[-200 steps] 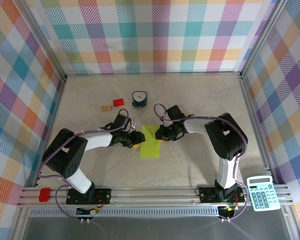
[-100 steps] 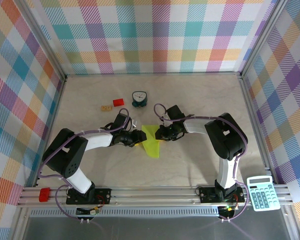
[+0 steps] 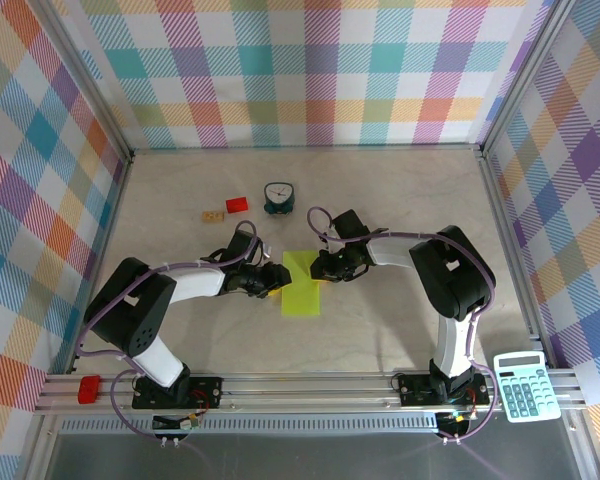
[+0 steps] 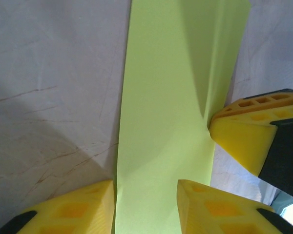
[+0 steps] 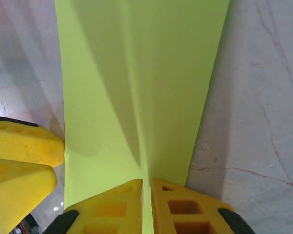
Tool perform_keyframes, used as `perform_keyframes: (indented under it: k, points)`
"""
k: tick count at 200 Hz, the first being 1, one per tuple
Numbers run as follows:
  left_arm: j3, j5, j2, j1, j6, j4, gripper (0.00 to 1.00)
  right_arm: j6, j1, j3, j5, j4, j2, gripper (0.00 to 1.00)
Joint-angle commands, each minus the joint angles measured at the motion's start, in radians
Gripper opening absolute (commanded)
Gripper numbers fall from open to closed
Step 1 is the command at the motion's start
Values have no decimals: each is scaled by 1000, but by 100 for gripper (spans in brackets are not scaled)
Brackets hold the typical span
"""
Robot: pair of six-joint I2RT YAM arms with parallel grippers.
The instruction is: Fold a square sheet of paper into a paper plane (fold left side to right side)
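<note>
Square sheet of paper (image 3: 302, 290) — single — right end effector (image 5: 146, 182) pinches, left end effector (image 4: 145, 187) gapes.

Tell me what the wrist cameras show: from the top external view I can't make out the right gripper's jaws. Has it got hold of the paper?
Observer: Yes. In the right wrist view the right gripper is shut on the sheet of paper, its two fingertips pinching a raised fold in it.
Operator: And the left gripper?
Observer: In the left wrist view the left gripper is open. Its fingers stand apart, with the sheet running between them.
</note>
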Motion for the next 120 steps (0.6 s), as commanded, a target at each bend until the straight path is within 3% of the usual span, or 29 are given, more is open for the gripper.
perform_keyframes:
  k: [1, 80, 120]
  points:
    - [-33, 16, -3, -14, -35, 18, 33, -19, 2, 5, 21, -44, 11, 14]
    - [-45, 3, -41, -14, -43, 17, 10, -21, 1, 3, 21, -30, -11, 14]
    - [-49, -8, -67, -14, -61, 9, 1, -64, 1, 24, 54, -37, -60, 25]
